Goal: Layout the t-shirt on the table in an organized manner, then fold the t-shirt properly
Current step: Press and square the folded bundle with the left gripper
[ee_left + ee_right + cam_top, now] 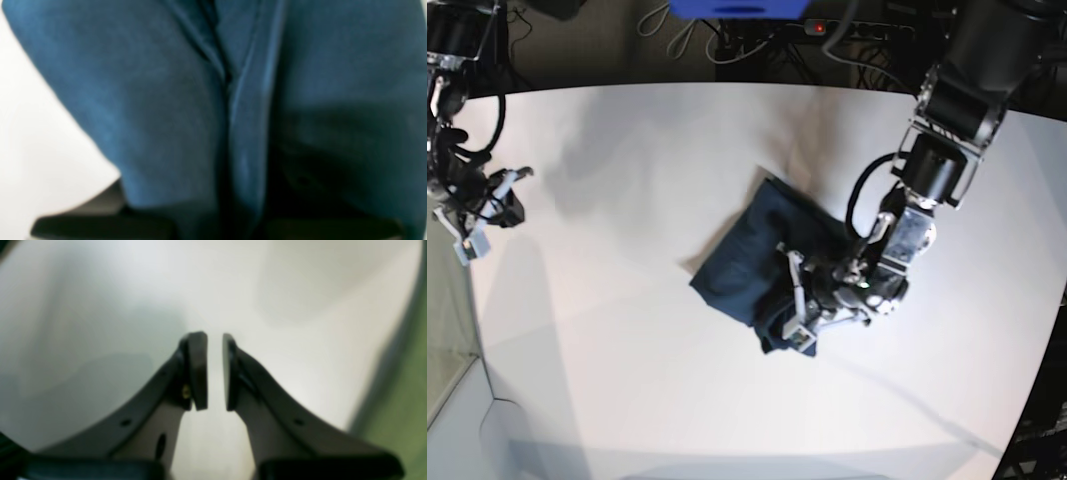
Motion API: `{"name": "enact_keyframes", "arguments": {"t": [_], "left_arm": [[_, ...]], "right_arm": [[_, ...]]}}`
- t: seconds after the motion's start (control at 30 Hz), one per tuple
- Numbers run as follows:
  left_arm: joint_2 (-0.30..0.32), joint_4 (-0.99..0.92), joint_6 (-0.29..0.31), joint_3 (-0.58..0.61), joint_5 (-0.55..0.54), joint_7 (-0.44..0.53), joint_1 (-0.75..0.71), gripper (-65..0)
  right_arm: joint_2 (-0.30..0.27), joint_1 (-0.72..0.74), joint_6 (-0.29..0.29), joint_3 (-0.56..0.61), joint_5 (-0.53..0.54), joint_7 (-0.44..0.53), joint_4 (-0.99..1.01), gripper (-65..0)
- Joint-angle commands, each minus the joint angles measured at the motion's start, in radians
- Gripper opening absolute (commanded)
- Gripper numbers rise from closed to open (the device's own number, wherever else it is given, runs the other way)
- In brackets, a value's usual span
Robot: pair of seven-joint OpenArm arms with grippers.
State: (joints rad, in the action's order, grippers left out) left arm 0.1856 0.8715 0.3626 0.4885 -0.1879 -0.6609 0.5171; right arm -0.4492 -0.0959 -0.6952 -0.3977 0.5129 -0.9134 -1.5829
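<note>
The left gripper (799, 300) is clenched on a fold of the bunched t-shirt (752, 260) mid-table (627, 350), presumably to spread it, while the right gripper (215, 370) (narrowly parted, empty) moves off to the side.

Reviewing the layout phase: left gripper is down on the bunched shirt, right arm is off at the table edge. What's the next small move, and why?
Probably lift the left gripper a little and draw the cloth outward. It looks shut on the t-shirt, whose folds fill the left wrist view, and the shirt lies bunched in a heap on the table, not spread. The right gripper holds nothing, with a narrow gap between its pads.
</note>
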Motion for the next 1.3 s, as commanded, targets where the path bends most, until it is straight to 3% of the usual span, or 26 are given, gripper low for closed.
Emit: {"name": "enact_keyframes", "arguments": {"t": [0.0,0.07,0.27,0.47,0.53,0.67,0.83,1.27], "left_arm": [[0.01,-0.028,-0.029,0.063,0.112,-0.096,-0.005,-64.9],[0.004,-0.028,-0.029,0.143,0.169,-0.069,0.016,-64.9],[-0.108,-0.028,-0.029,0.241,0.316,0.037,0.045,-64.9],[-0.191,-0.03,-0.027,0.382,0.456,0.135,0.045,-64.9],[-0.206,-0.034,0.009,0.408,0.459,0.143,0.045,-64.9],[-0.249,-0.093,0.171,0.416,0.466,0.143,0.047,-64.9],[-0.246,-0.104,0.336,0.418,0.466,0.138,0.045,-64.9],[-0.209,-0.111,0.336,0.411,0.465,0.135,0.042,-64.5]], "right_arm": [[-0.023,-0.02,-0.003,-0.039,0.019,0.024,-0.037,-58.1],[-0.016,-0.089,-0.003,-0.105,0.019,0.026,-0.076,-58.1],[0.01,-0.229,-0.003,-0.234,0.02,0.026,-0.178,-58.1],[0.079,-0.287,-0.003,-0.367,0.014,0.017,-0.242,-58.1],[0.092,-0.304,-0.003,-0.41,0.014,0.017,-0.261,-58.1],[0.105,-0.342,-0.003,-0.441,0.014,0.017,-0.288,-58.1],[0.105,-0.357,-0.003,-0.461,0.016,0.017,-0.29,-58.1],[0.134,-0.356,-0.003,-0.455,0.016,0.017,-0.29,-58.1]]}}
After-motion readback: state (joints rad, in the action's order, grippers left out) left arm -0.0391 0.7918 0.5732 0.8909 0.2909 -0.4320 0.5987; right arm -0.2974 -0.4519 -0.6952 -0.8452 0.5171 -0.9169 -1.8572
